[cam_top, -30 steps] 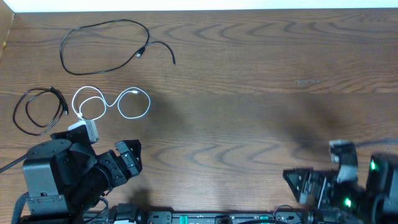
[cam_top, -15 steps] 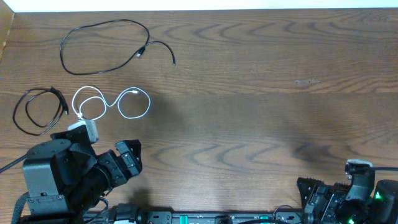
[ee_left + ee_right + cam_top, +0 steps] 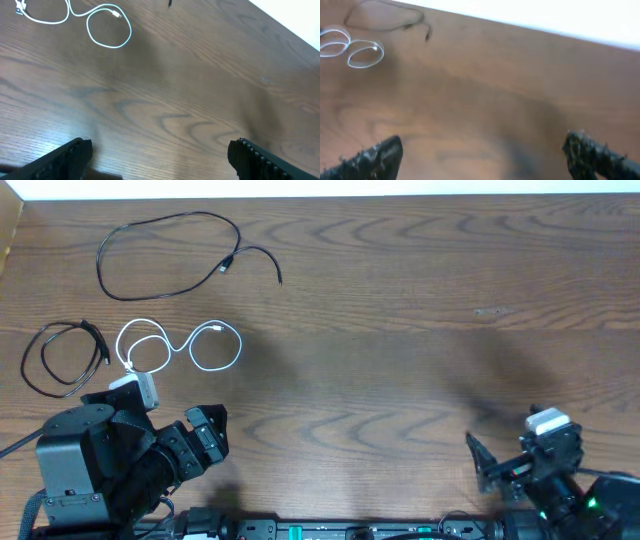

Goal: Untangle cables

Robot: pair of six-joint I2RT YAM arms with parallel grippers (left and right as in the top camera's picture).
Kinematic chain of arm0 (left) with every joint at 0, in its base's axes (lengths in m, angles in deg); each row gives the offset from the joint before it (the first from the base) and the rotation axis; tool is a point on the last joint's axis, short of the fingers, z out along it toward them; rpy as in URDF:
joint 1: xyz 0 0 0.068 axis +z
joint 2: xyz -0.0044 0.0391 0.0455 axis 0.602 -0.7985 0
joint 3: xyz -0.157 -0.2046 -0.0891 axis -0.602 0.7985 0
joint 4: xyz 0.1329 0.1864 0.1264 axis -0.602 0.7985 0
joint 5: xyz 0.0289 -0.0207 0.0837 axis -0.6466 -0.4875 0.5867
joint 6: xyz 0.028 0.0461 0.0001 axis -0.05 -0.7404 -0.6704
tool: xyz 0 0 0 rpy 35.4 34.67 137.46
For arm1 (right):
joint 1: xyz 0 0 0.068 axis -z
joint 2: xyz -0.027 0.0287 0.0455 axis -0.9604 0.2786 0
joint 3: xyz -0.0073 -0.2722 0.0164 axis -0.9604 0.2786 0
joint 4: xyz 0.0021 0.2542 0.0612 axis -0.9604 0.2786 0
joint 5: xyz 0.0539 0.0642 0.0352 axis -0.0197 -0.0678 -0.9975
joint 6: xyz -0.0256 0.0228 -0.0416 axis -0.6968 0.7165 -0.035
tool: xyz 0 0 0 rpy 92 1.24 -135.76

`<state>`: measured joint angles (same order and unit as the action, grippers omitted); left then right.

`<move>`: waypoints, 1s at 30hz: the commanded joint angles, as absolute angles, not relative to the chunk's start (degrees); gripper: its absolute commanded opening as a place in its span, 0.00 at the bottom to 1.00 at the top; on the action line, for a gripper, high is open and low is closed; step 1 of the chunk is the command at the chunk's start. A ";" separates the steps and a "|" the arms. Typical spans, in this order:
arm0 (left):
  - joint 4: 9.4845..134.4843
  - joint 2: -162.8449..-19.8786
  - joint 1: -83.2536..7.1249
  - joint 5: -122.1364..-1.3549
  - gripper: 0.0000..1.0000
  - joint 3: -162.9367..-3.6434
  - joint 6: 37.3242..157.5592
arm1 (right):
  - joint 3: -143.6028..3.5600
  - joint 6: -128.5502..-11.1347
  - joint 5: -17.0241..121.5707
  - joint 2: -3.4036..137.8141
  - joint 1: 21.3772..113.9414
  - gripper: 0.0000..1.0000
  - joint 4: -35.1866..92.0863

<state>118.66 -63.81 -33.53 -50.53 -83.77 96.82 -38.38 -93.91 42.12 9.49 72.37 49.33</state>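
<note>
- Cables sit in the far-left part of the table (image 3: 400, 330), each apart from the others. The long black cable (image 3: 224, 268) is farthest out, the coiled black cable (image 3: 92, 335) is by the left edge, and the white cable (image 3: 178, 350) is just right of it.
- No cord crosses another. The black coil laps over itself.
- White cable's two loops line up left-right.
- Left gripper (image 3: 160, 147) has jaws spread wide and holds nothing. The white cable lies ahead, slightly left.
- Right gripper (image 3: 482, 150) is also spread and empty at the near-right corner, well apart from every cord.
- Judgement: the left arm is nearer. Any further pick goes forward-left.
</note>
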 commanded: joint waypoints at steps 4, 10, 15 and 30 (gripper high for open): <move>118.75 -63.81 -33.55 -50.58 0.92 -84.38 96.64 | -22.54 -89.67 49.53 -2.46 71.15 0.99 35.15; 118.75 -63.81 -33.55 -50.58 0.92 -84.38 96.67 | -15.00 -89.34 55.06 -3.25 71.12 0.99 24.66; 118.75 -63.81 -33.55 -50.58 0.93 -84.38 96.64 | -6.23 -83.90 59.98 -3.25 71.10 0.99 11.30; 118.75 -63.81 -33.55 -50.60 0.92 -84.38 96.64 | 3.58 -94.32 59.96 -3.27 71.25 0.99 0.16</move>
<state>118.68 -63.81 -33.53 -50.53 -83.77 96.82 3.36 -87.55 61.16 -2.90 71.50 -0.17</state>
